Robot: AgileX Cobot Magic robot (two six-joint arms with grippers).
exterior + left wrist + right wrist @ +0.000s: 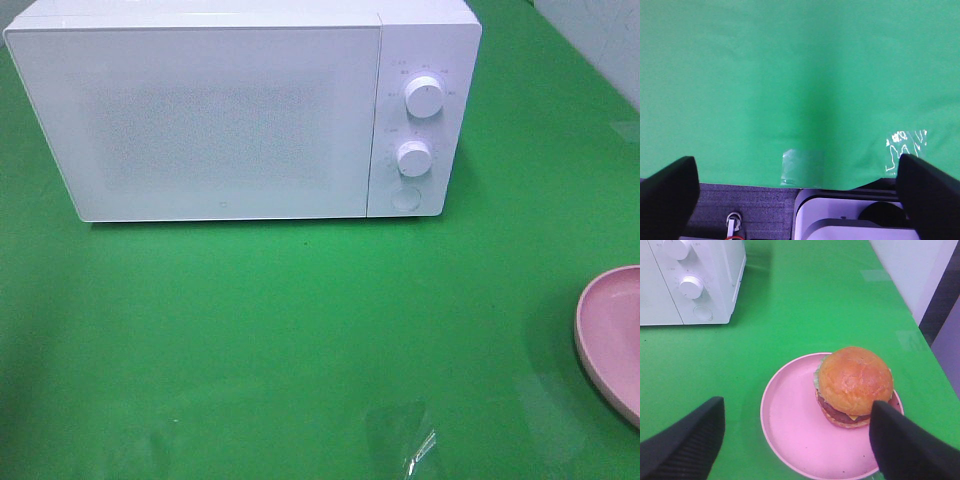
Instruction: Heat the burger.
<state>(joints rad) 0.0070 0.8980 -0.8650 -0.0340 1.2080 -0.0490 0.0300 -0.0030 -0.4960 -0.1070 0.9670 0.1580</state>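
Right end effector (795, 440) spread wide, empty, over burger (855, 385) | left end effector (795, 190) wide, empty

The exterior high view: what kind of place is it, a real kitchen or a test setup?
Most likely a staged test bench, not a real kitchen: a white microwave with its door shut stands on a plain green table cover, with only a pink plate at the edge.

Microwave (240, 110) stands at the back of the table (300, 330), left of centre, door shut, two knobs (425, 97) stacked on its right-hand panel. Plate (800, 430) sits near the front right edge, well apart from the microwave. Burger (854, 385) rests on the plate, toward its right rim, upright.
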